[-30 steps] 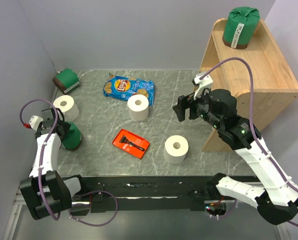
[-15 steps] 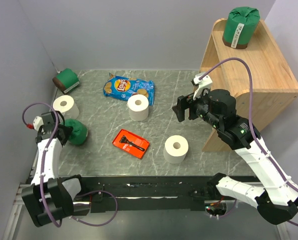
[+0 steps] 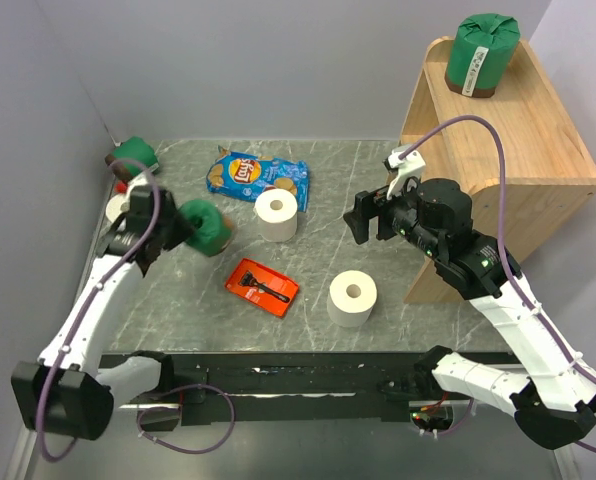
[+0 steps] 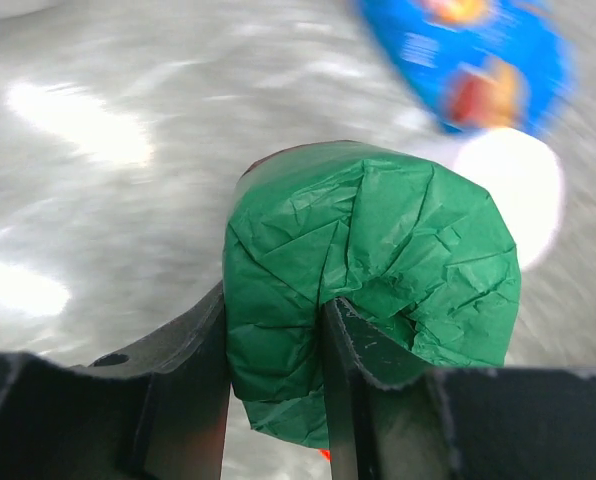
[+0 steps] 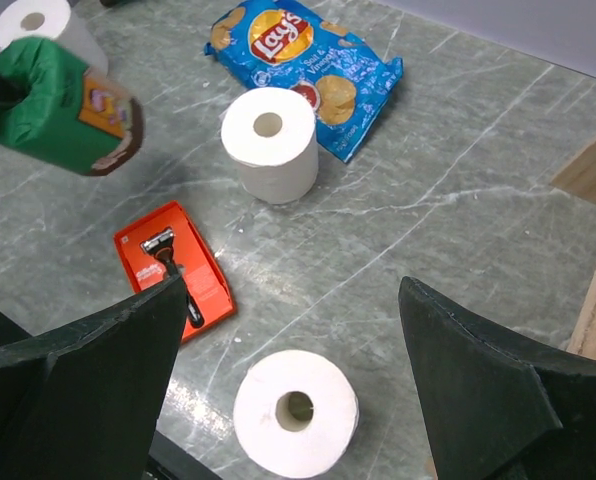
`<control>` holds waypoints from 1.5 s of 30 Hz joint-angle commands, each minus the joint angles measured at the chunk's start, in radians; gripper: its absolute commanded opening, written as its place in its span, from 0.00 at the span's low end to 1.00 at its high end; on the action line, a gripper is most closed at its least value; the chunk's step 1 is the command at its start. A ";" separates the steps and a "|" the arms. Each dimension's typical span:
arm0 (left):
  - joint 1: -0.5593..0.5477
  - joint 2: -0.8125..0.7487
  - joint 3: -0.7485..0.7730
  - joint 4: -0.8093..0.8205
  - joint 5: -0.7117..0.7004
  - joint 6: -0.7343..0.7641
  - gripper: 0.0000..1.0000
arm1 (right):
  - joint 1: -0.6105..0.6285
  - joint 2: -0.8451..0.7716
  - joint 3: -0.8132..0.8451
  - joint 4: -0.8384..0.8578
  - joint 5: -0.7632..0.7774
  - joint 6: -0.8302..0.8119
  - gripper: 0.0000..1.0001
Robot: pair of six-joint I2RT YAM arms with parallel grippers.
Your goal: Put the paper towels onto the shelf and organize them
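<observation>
My left gripper (image 3: 181,229) (image 4: 276,305) is shut on a green-wrapped paper towel roll (image 3: 207,226) (image 4: 368,265) (image 5: 63,105) and holds it above the table's left half. Another green roll (image 3: 483,54) stands on top of the wooden shelf (image 3: 523,150), and a third (image 3: 131,155) lies in the back left corner. Bare white rolls stand at the middle (image 3: 276,215) (image 5: 270,143), near the front (image 3: 352,297) (image 5: 296,410), and at the left (image 3: 117,208), partly behind my left arm. Left of the shelf, above the table, my right gripper (image 3: 363,222) (image 5: 293,288) hangs open and empty.
A blue chip bag (image 3: 256,176) (image 5: 308,62) lies at the back of the table. A flat red tray with a razor (image 3: 263,285) (image 5: 173,265) sits between the held roll and the front white roll. Grey walls close the left and back sides.
My left gripper has shut on the green roll by the left wall, lifted it and carried it rightward toward the table's middle. The right arm has not moved.
</observation>
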 commanded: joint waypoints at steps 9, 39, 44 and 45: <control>-0.436 0.298 0.345 0.069 -0.063 0.002 0.34 | 0.012 -0.063 0.004 -0.009 0.064 0.012 0.93; -0.637 0.712 0.625 0.102 -0.069 0.045 0.81 | 0.019 -0.060 0.006 -0.046 0.060 0.041 0.93; -0.548 0.516 0.515 0.127 -0.086 0.077 0.96 | 0.027 -0.011 0.008 -0.031 0.032 0.075 0.93; -0.520 0.483 0.492 0.124 -0.097 0.086 0.96 | 0.030 -0.002 0.009 -0.028 0.030 0.078 0.92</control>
